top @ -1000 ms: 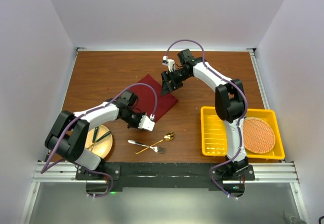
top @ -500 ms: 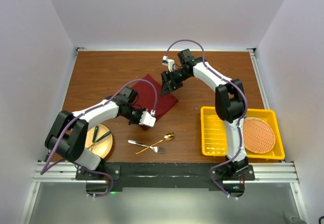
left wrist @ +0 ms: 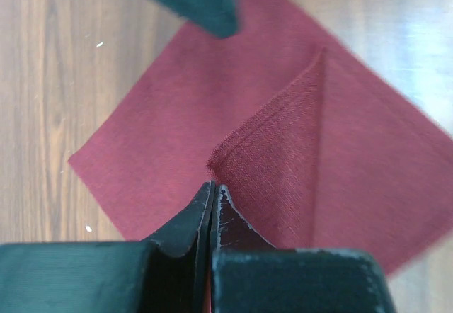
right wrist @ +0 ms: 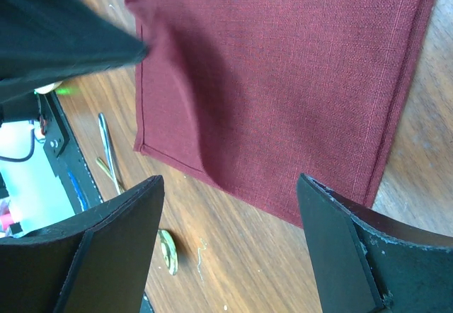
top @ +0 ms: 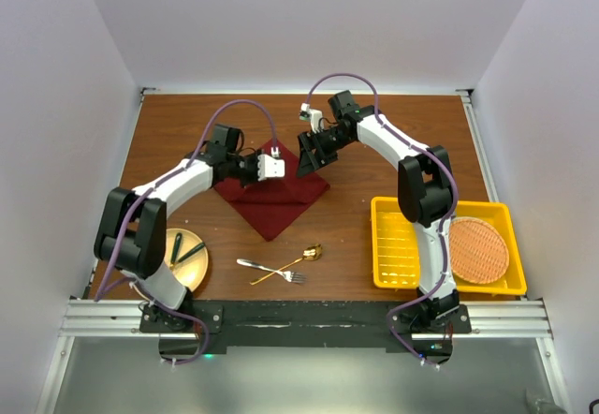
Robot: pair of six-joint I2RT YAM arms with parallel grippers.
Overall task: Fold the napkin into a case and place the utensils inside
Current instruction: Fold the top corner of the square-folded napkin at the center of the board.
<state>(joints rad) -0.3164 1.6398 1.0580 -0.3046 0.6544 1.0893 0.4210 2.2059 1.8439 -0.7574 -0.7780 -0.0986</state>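
The maroon napkin (top: 281, 203) lies as a diamond at the middle of the wooden table. My left gripper (top: 260, 175) hangs over its far-left part. In the left wrist view the jaws (left wrist: 213, 187) are shut on a raised fold of the napkin (left wrist: 283, 143), which rises in a ridge to them. My right gripper (top: 309, 156) hovers open over the napkin's far right corner. In the right wrist view its fingers (right wrist: 106, 256) straddle the napkin's (right wrist: 283, 79) edge. The silver fork (top: 267, 268) and gold spoon (top: 304, 255) lie crossed nearer me; the spoon's bowl (right wrist: 168, 251) shows beside the cloth.
A yellow basket (top: 440, 204) at the right holds a round orange woven mat (top: 479, 248). A gold plate (top: 194, 270) with green-handled cutlery (top: 177, 245) sits at the near left. White walls close in the table on three sides.
The left arm has swung from the napkin's near edge up and over the cloth, and its jaws have closed on the fabric. More of the napkin shows. The right arm is still.
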